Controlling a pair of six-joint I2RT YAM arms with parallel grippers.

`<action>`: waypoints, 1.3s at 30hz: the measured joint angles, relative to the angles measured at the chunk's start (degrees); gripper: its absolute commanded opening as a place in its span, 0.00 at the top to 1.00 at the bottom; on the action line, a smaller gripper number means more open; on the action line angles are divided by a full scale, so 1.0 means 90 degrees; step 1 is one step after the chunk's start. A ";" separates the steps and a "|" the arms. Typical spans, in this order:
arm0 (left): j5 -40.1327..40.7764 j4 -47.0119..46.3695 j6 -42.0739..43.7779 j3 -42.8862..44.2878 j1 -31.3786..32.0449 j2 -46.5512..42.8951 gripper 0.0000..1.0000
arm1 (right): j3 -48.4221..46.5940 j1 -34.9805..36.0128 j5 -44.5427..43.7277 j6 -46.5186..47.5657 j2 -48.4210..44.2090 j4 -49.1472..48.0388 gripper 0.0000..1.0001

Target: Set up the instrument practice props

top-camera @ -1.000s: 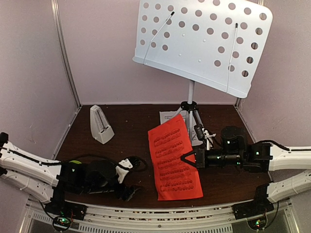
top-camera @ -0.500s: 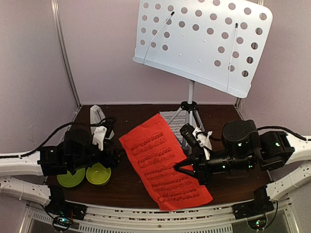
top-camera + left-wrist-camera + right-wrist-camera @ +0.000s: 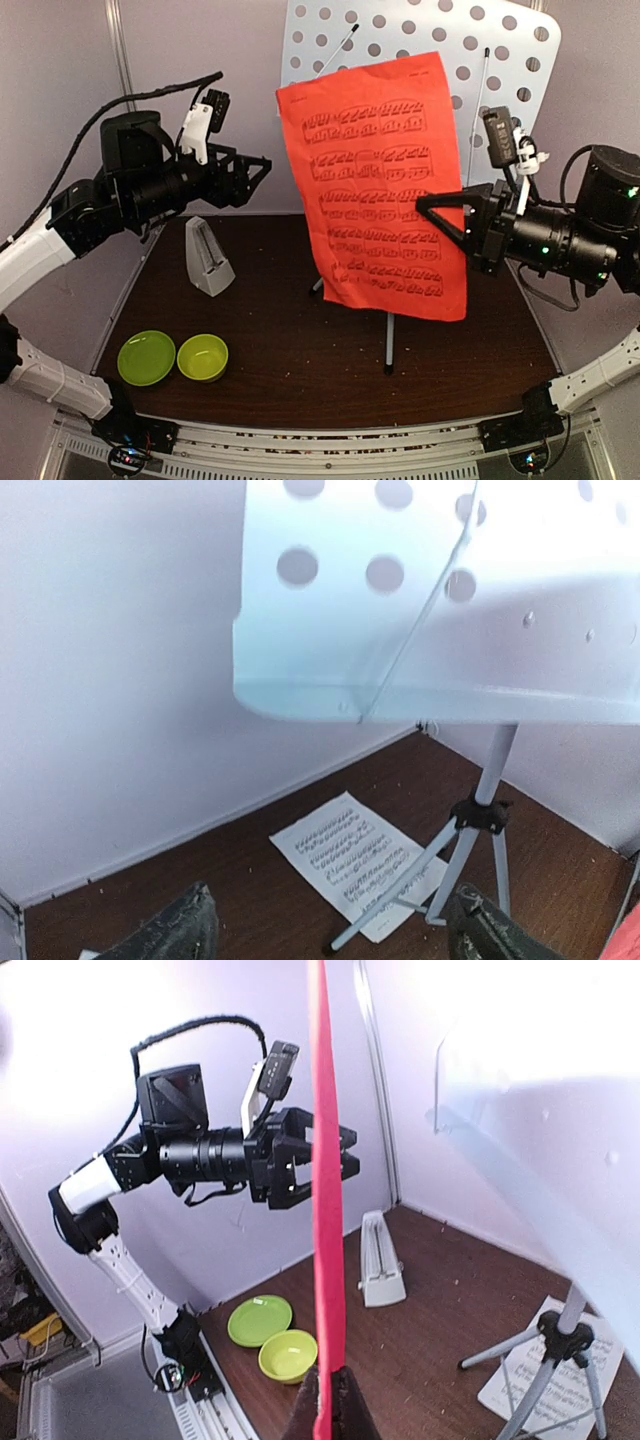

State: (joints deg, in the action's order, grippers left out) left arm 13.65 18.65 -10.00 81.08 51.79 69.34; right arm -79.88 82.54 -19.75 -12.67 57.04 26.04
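Red music sheet [image 3: 375,180] hangs clamped in the right hand [image 3: 422,204]; left hand [image 3: 262,170] stands wide apart.

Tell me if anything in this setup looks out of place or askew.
The white music sheet lies flat on the table beneath a leg of the music stand, not on its desk. The red music sheet hangs tilted from the right gripper. Nothing looks spilled.

Matt red paper sheet [image 3: 375,185], smooth pale metal stand desk [image 3: 330,630], dark wood-grain table [image 3: 300,350], glossy green plastic bowls [image 3: 203,357]
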 measured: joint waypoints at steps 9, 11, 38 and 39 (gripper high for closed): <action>-0.0075 0.0483 0.1154 0.2866 0.0000 0.1433 0.23 | -0.0857 0.0000 -0.1059 0.0947 -0.0102 -0.0986 1.00; -0.0075 0.0537 0.1411 0.3512 0.0002 0.1797 0.23 | -0.1020 0.0000 -0.1389 0.1127 -0.0022 -0.1280 1.00; -0.0248 0.0933 0.2642 0.5770 0.0289 0.3670 0.52 | -0.1690 -0.0986 -0.2620 0.1360 0.0780 -0.2596 1.00; -0.0223 0.0940 0.2679 0.5821 0.0291 0.3691 0.55 | -0.1707 -0.1005 -0.2620 0.1355 0.0816 -0.2611 1.00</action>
State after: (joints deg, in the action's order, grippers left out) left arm 11.64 27.11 14.11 133.47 54.41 102.56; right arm -95.24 73.49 -43.33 -0.47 64.38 2.55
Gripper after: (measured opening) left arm 0.515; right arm 0.009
